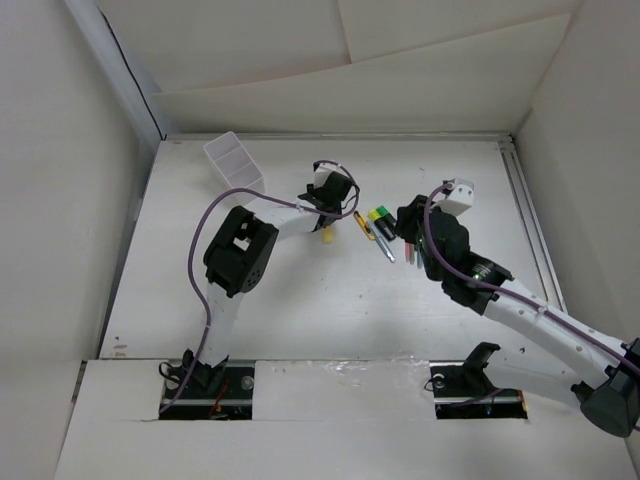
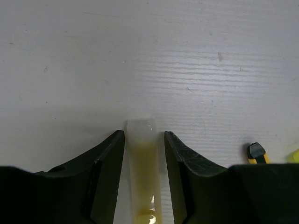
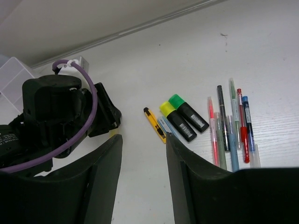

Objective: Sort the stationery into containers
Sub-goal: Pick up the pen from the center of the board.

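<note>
In the left wrist view my left gripper (image 2: 144,136) straddles a pale yellow translucent marker (image 2: 142,158) lying on the table. The left finger is almost against it, and a thin gap shows on the right side. From above, this gripper (image 1: 325,222) points down at the marker (image 1: 326,237). The white divided container (image 1: 234,162) stands at the back left. My right gripper (image 3: 144,140) hangs open and empty above the table, near a yellow cutter (image 3: 154,124), a yellow highlighter (image 3: 177,121), a green highlighter (image 3: 188,113) and several pens (image 3: 231,135).
The left arm's wrist and purple cable (image 3: 60,116) fill the left of the right wrist view. A corner of the container (image 3: 11,77) shows behind it. The cutter's tip (image 2: 257,153) lies right of the left fingers. Walls enclose the table on three sides.
</note>
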Available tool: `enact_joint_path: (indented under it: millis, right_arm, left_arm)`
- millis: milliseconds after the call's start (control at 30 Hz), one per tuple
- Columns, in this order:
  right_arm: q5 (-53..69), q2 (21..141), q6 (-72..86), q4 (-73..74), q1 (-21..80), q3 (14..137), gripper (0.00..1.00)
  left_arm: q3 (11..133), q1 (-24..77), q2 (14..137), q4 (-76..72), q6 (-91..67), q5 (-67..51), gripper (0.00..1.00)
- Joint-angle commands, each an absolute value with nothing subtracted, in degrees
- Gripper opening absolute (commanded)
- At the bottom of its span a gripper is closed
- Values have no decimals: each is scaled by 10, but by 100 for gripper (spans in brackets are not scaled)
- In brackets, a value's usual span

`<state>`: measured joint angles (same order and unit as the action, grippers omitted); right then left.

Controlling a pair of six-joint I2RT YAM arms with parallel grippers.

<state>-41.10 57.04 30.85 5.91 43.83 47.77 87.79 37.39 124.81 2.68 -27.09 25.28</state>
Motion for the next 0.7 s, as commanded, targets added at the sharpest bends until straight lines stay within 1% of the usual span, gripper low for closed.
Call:
enact_joint_path:
  millis: [0,200,333,367,467,500,667]
  right_arm:
    - [-400,573,302,36,435,475,48]
    - [-395,584,302,36,435,480,47]
    - [-401,584,302,36,435,480,47]
    - [-401,584,302,36,435,480,47]
    - [-401,584,302,36,435,480,47]
    - [-401,584,302,36,435,480,47]
    - [-395,589,302,36,435,480,47]
  left_arm:
    - [895,373,1246,40,-274,271,36]
    - [911,373,1257,53,-264,282,37]
    - [922,373,1262,60,-264,282,29]
    - [922,373,1262,60,-264,282,25]
    - [922,373,1262,60,-264,287,20]
    - [922,373,1257,60,-264,287,15]
    - [911,373,1239,54,-264,287,4]
